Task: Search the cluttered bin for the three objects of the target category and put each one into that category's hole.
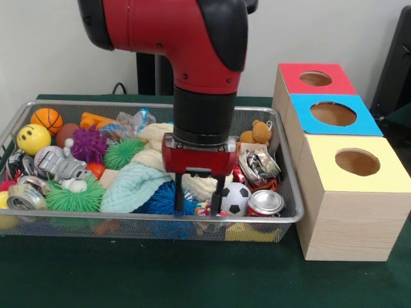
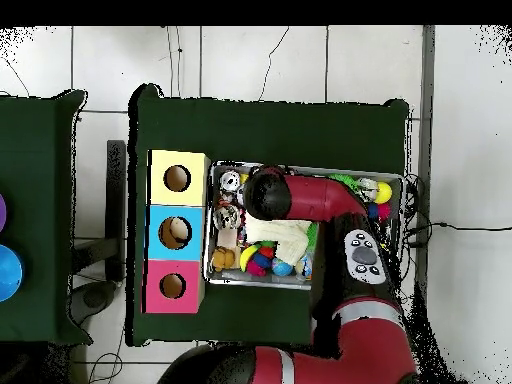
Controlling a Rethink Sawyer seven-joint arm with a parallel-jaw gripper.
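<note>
The red and black Sawyer arm's gripper (image 1: pixel 199 196) hangs low over the wide silver wire-mesh bin (image 1: pixel 290 192), its two dark fingers parted all the way with nothing between them — empty, tips down among the clutter at about 5 o'clock of the tray's middle in the front view.

Just under those fingers a small patch of mixed-colour fabric (image 1: pixel 203 208) peeks out beside the black-and-white soccer ball (image 1: pixel 235 198); it may be one of the soft patchwork bundles, but too little shows to be sure. The other bundles I cannot pick out.

If it is one, expect it to be light, soft and squashy, not fragile and not slippery — cloth gives under the pads, so close across the fat middle and squeeze well in, not on a loose fold. The soccer ball (image 1: pixel 265 202) at 3 o'clock and the blue spiky rubber ball (image 1: pixel 162 198) at 9 o'clock crowd it and could get nipped too.

The round dark hole (image 1: pixel 357 162) in the yellow-faced pale wooden box (image 1: pixel 353 218) waits at 3 o'clock of the bin, nearest the front camera.
</note>
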